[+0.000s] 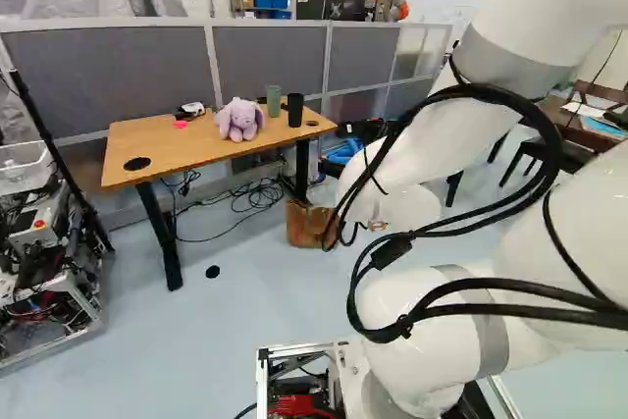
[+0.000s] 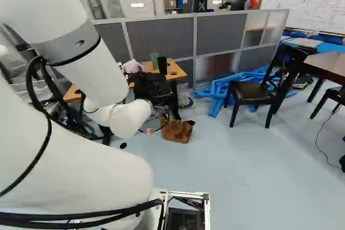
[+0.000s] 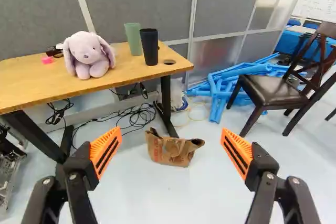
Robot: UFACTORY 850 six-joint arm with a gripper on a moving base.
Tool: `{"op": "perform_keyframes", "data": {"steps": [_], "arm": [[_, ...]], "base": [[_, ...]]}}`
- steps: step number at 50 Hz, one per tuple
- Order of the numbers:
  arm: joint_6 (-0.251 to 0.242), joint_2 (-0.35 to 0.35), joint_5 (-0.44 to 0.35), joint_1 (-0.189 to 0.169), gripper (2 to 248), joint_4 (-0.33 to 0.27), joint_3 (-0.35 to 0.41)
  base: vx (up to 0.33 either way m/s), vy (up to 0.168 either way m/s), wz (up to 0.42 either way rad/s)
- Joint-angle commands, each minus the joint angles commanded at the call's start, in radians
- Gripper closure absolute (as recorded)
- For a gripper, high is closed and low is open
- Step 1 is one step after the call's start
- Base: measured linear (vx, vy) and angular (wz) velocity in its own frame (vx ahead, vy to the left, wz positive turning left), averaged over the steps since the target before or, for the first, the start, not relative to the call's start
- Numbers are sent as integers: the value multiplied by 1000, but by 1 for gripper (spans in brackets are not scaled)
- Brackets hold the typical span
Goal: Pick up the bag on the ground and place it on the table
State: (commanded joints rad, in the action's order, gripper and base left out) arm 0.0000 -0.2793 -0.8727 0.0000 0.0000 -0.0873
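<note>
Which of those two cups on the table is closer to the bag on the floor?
The black cup: it stands nearer the front edge of the table, toward the bag. The green cup is farther back.

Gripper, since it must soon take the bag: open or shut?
Open: the gripper has its orange pads wide apart, and the bag sits beyond them on the floor, untouched.

A brown bag (image 2: 177,131) is resting on the floor (image 2: 237,157) near the middle of the frame. Higher up, a green cup (image 2: 154,60) and a black cup (image 2: 162,65) are standing on the surface (image 2: 175,70). A dark chair (image 2: 252,90) is standing right of centre; the white arm (image 2: 59,160) is filling the left.
</note>
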Motion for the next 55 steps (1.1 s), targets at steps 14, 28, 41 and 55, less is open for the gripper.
{"op": "perform_keyframes", "data": {"steps": [14,28,41,55], "arm": [[0,0,0,0,3,0,0],[0,0,0,0,3,0,0],[0,8,0,0,3,0,-7],[0,14,0,0,3,0,-12]], "base": [[223,-41,-5],[221,-42,-6],[150,-17,-9],[-5,0,0]]}}
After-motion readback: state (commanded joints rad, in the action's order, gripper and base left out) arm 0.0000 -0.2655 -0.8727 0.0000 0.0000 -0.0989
